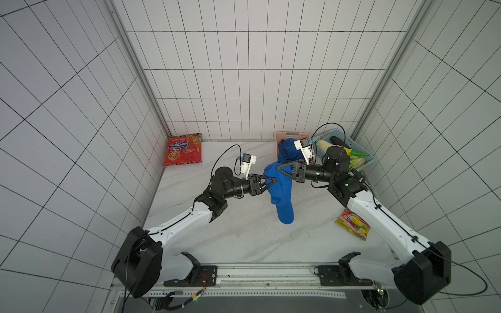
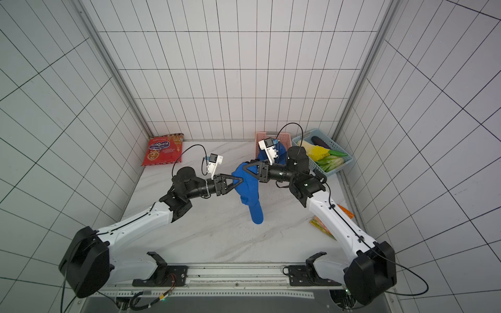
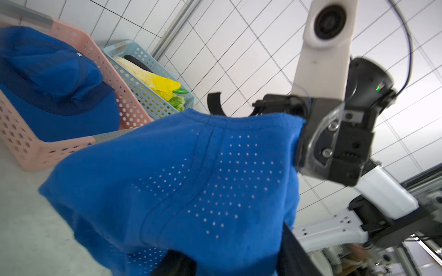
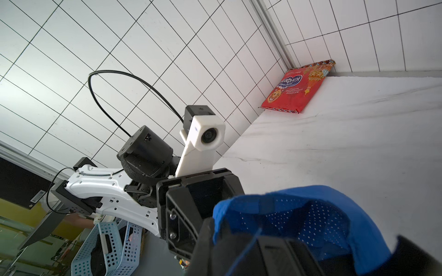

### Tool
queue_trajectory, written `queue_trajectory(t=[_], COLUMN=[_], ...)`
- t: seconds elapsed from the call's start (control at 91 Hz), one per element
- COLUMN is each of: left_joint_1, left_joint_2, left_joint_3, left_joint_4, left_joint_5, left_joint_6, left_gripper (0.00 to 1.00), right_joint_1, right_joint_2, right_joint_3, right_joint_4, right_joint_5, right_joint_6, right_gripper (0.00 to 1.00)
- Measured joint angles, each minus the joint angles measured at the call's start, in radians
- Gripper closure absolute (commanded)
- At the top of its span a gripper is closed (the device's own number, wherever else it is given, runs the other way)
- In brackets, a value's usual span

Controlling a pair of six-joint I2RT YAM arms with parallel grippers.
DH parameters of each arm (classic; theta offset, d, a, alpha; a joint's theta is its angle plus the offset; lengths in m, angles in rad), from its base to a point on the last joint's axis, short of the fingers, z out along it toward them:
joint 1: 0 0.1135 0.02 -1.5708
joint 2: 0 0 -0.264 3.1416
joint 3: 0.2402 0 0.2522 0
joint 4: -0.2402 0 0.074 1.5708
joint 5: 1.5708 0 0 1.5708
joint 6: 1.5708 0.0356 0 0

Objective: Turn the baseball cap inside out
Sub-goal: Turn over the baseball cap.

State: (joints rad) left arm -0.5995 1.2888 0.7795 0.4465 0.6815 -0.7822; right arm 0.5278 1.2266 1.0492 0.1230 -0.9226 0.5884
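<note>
**Cap held up for the flip**

The blue cloth baseball cap hangs in the air near the pink plastic basket, on the robot's side of it, above the white marble counter. The right tool is pinched tight on the cap's edge. The left tool touches the other edge, but I cannot tell if it grips. I think this step is getting two holds. Next, the soft top needs pushing through.

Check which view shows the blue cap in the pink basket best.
The left wrist view. The spare cap appears large there, crown and brim clear, sitting in the pink basket. Both top views show only a blue patch of it, mostly hidden behind the right arm. The right wrist view misses it entirely.
</note>
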Motion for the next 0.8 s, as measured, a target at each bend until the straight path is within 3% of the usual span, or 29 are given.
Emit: queue_trajectory(t=[0.088,0.341,0.418,0.561,0.616,0.802], left_joint_1=[0.0,-0.008,-0.011,-0.002,-0.003,-0.019], left_joint_2=[-0.003,-0.096,-0.098,-0.097,-0.096,-0.095], left_joint_3=[-0.001,-0.014,-0.008,0.029,0.058,0.126], left_joint_4=[0.011,-0.006,-0.046,-0.146,-0.183,-0.201], left_joint_5=[-0.009,-0.062,-0.063,-0.097,-0.132,-0.277], left_joint_6=[-0.014,0.014,0.027,0.023,0.0,-0.169], left_gripper=[1.0,1.0,1.0,1.0,1.0,1.0], right_joint_1=[-0.021,-0.115,-0.123,-0.189,-0.212,-0.208], right_joint_2=[-0.008,-0.025,-0.027,-0.034,-0.053,-0.211], right_joint_3=[0.0,-0.019,-0.037,-0.051,-0.056,-0.159], right_joint_4=[-0.009,-0.038,-0.037,-0.027,-0.027,-0.018], right_joint_5=[-0.001,-0.037,-0.051,-0.006,0.019,0.063], right_joint_6=[0.001,0.058,0.079,0.088,0.077,0.006], right_gripper=[1.0,1.0,0.8,0.2,0.03,0.01])
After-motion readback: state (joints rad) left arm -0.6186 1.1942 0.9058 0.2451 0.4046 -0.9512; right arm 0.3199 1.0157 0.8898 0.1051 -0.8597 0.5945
